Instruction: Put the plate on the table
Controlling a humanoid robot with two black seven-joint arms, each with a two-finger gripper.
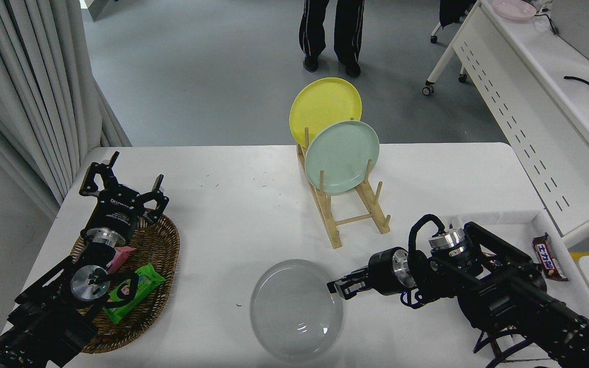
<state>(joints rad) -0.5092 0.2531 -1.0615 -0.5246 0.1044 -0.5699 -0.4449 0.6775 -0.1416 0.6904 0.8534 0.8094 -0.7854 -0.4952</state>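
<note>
The light-grey plate [294,312] is held low over the white table [233,214], near its front edge and in the middle. My right gripper [337,289] is at the plate's right rim. Its fingers still clamp the rim. My left arm is parked at the lower left, and its gripper [120,185] is open above the far end of a wicker basket.
A wooden rack [348,217] behind the plate holds a mint-green plate [342,156] and a yellow plate [325,105]. The wicker basket [159,245] holds snack packets. A white tray [545,225] with candy bars is on the right. A person's legs [333,30] stand beyond the table.
</note>
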